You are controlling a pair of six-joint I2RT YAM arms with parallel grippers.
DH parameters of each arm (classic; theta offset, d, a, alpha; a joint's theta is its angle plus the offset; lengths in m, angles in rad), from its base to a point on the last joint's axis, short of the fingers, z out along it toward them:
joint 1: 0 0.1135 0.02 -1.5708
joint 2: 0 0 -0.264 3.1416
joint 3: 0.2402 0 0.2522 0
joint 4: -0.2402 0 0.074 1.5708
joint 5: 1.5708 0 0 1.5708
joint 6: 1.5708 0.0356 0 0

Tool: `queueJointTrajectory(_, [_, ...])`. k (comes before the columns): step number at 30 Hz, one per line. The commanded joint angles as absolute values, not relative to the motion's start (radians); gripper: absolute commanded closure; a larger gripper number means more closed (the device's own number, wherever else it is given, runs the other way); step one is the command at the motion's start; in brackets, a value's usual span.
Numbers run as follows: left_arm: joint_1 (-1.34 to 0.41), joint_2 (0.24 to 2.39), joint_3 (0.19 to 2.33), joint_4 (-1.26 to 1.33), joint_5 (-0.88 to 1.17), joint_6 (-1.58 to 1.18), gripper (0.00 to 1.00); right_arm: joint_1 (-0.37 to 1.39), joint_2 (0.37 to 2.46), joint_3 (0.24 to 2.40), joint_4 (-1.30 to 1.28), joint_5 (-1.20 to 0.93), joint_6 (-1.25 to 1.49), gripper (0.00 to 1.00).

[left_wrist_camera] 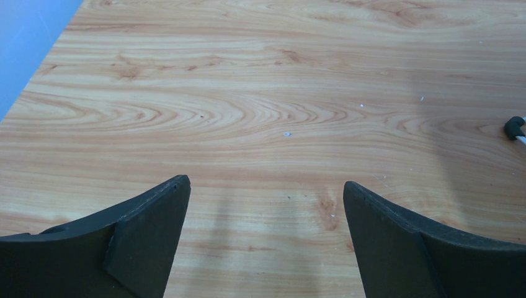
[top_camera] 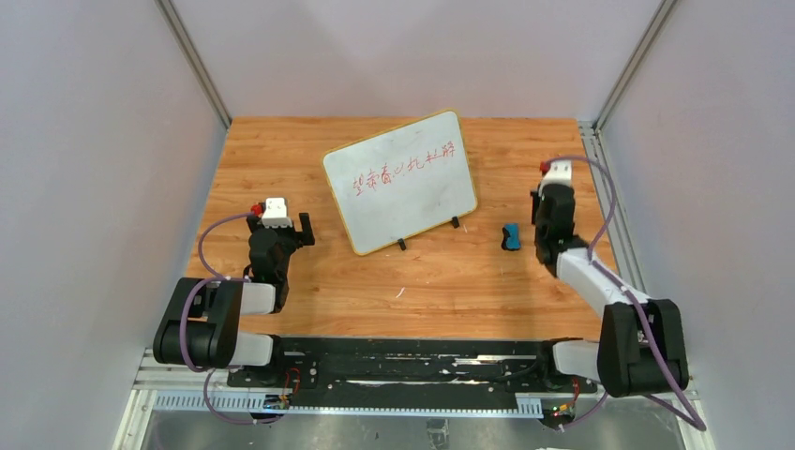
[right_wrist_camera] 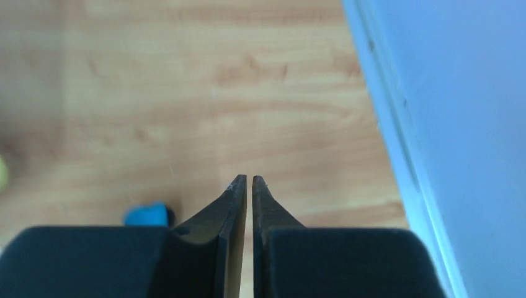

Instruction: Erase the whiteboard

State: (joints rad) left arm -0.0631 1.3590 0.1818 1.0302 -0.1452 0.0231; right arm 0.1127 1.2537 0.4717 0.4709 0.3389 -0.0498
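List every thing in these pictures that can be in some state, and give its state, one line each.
Whiteboard: propped on its black feet, red writing across it, not yet wiped.
Blue eraser: lying on the table to the right of the whiteboard, not held.
Left gripper: open, empty, over bare wood.
Right gripper: shut, holding nothing.

The left hand (left_wrist_camera: pixel 265 182) hangs over the light wood-grain worktop (left_wrist_camera: pixel 267 93), its two black fingers (left_wrist_camera: pixel 149 230) spread wide apart. A small black rounded piece (left_wrist_camera: pixel 513 127) shows at the right edge.
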Motion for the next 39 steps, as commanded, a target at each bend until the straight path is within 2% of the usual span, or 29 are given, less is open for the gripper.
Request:
queueJointTrajectory(1, [-0.068,1.362,0.193,1.067,-0.159,0.039,0.02,0.125,1.245,0.828,-0.215,0.383,0.115,0.98])
queueJointTrajectory(5, [-0.067,1.361,0.197,1.061,-0.141,0.047,0.02,0.125,1.344,1.055,-0.511,0.295,0.260,0.99])
queueJointTrajectory(9, [-0.068,1.360,0.198,1.058,-0.136,0.050,0.02,0.125,1.445,1.135,-0.610,0.163,0.208,0.95])
queueJointTrajectory(13, [-0.067,1.361,0.198,1.058,-0.127,0.052,0.02,0.124,1.532,1.204,-0.698,0.093,0.182,0.86])
queueJointTrajectory(18, [-0.067,1.361,0.196,1.060,-0.127,0.052,0.02,0.126,1.563,1.211,-0.718,0.039,0.155,0.58])
queueJointTrajectory(21, [-0.066,1.352,0.206,1.037,-0.124,0.051,0.02,0.127,1.570,1.197,-0.708,0.019,0.144,0.53])
queueJointTrajectory(39, [-0.029,1.342,0.210,1.022,-0.086,0.019,0.00,0.124,1.760,1.238,-0.594,-0.039,0.118,0.50])
